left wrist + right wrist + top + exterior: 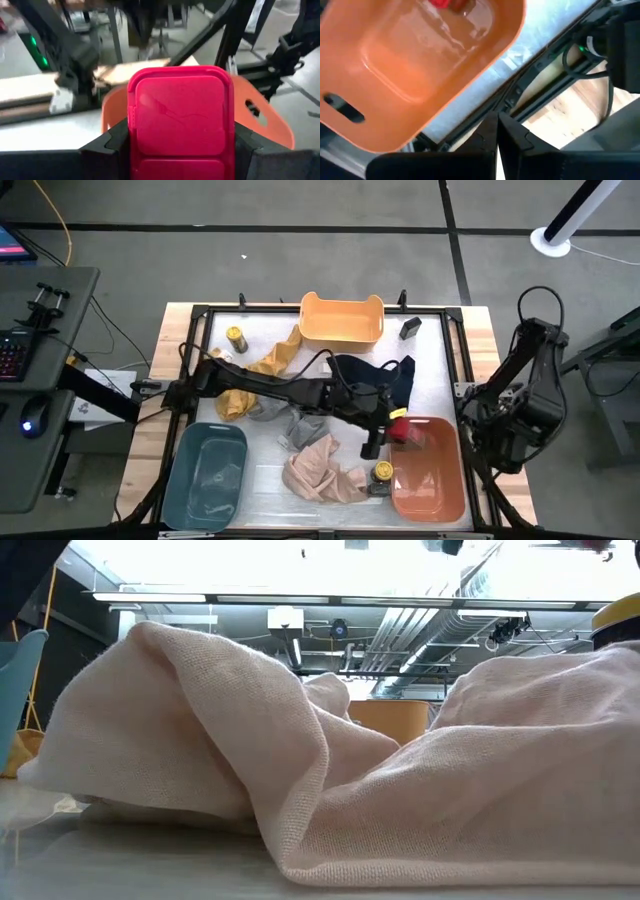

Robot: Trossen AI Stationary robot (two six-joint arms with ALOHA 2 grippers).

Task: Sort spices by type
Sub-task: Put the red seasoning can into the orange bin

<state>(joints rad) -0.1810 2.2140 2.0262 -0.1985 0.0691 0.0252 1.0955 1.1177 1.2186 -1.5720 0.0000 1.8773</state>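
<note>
My left gripper [392, 428] reaches across the table and is shut on a red boxy tin [182, 120] at the left rim of the orange bin [430, 475]. The tin also shows in the high view [403, 430]. A yellow-lidded jar [382, 472] stands by the pink cloth [320, 470] next to the orange bin. Another yellow-lidded jar [235, 338] stands at the far left. A dark tin [410, 328] lies at the far right, beside the yellow bin [342, 320]. My right gripper [497, 137] is shut and empty at the table's right edge. My left gripper pinches the red tin by its two narrow sides [131, 125], one finger [107, 145] on each side. It comes from the table's left, pointing toward the right edge. The tin's broad face is toward the wrist camera. It is lifted clear, over the orange bin's left rim [112, 107].
A teal bin [205, 475] stands at the near left. Mustard [255, 375], navy [375, 375] and grey [300, 425] cloths lie across the middle. The pink cloth fills the low view [300, 770]. A black frame [450, 315] borders the work area.
</note>
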